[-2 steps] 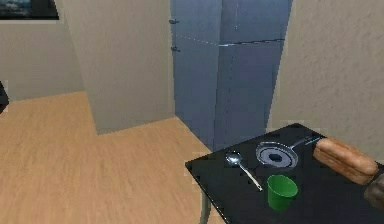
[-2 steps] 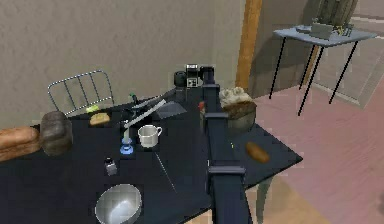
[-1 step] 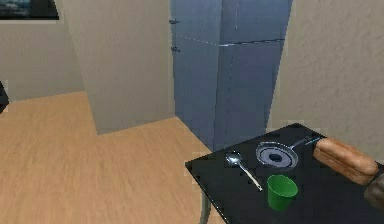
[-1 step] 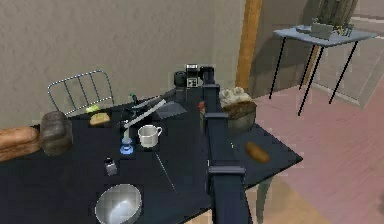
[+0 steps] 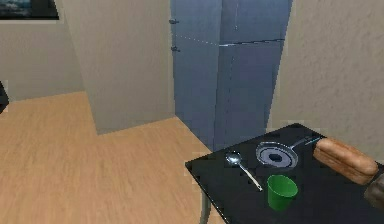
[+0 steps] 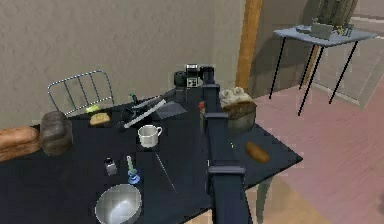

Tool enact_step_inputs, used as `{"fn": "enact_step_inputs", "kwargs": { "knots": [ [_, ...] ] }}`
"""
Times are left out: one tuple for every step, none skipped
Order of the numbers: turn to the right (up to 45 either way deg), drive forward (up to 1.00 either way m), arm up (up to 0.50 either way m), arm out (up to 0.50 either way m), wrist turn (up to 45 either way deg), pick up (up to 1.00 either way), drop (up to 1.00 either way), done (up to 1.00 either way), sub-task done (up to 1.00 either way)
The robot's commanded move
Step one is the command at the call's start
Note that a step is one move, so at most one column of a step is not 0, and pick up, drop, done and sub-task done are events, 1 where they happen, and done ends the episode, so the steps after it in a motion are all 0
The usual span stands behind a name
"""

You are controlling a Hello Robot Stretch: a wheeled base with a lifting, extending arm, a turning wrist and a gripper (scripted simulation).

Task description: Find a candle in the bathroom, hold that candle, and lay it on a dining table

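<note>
Dark table [image 6: 50,185] under arm [image 6: 222,150]: cannot tell whether gripper [image 6: 183,83] holds anything, candle stands between mug [image 6: 149,135], bowl [image 6: 118,205]; judge candle light, stiff, waxy-slick, chip-prone, best taken across mid-body.

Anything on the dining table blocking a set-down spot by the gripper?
Partly. Utensils lie beside the gripper, and a brown lump sits by the arm. Bare tabletop shows between the white mug and the arm.

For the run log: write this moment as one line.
stage: at dark rectangular table; dark square arm bar: out over tabletop; gripper: hold cannot tell
</note>
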Motion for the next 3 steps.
{"fn": "enact_step_inputs", "kwargs": {
  "knots": [
    [0.0, 0.00, 0.10, 0.00, 0.0, 0.00, 0.00, 0.00, 0.00],
    [0.0, 0.00, 0.00, -0.08, 0.0, 0.00, 0.00, 0.00, 0.00],
    [0.0, 0.00, 0.00, 0.00, 0.0, 0.00, 0.00, 1.00, 0.00]
  ]
}}
